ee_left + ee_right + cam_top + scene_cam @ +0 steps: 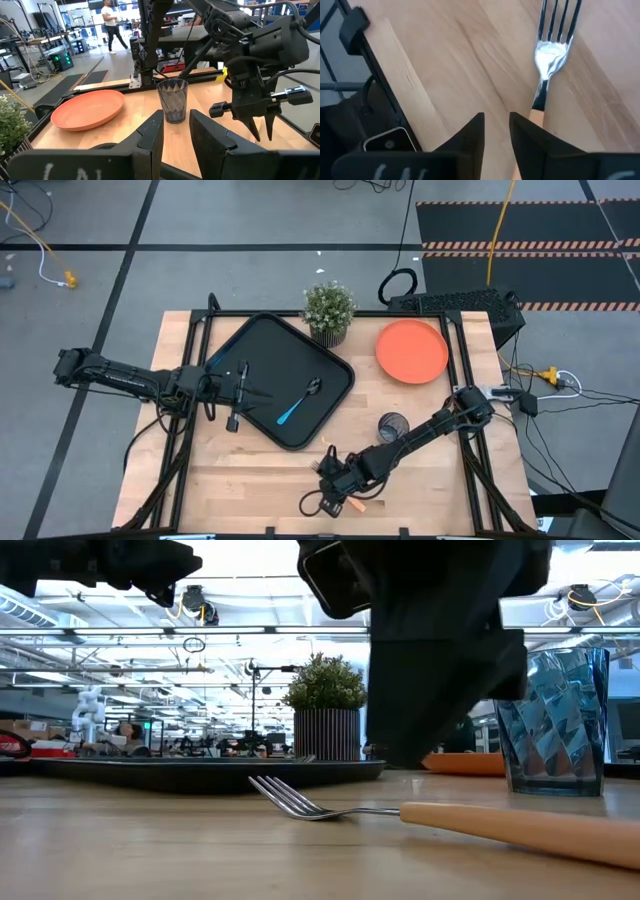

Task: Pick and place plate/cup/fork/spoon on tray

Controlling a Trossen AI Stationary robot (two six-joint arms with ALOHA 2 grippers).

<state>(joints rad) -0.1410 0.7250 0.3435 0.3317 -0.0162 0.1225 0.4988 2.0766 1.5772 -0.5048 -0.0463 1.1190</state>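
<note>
While the left end effector (243,385) waits narrow over the tray (262,340), the right end effector (496,131) hangs above the fork (549,55).
Fork flat on desk (440,480) near front edge, handle under the narrow, empty jaws, tines pointing ahead; right arm far nearer.

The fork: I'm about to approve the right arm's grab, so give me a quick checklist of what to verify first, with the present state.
1. Fork lies flat on the bare table, free of other things: ok.
2. Right gripper is over the fork's handle, fingers slightly apart: ok.
3. Handle sits between the fingers: cannot tell; it shows just beside the gap.
4. Cup stands upright, apart from the fork: ok.
5. Tray has bare room for the fork; only the spoon lies in it: ok.
6. Left gripper hovers over the tray, possibly in the drop path: not ok.
</note>
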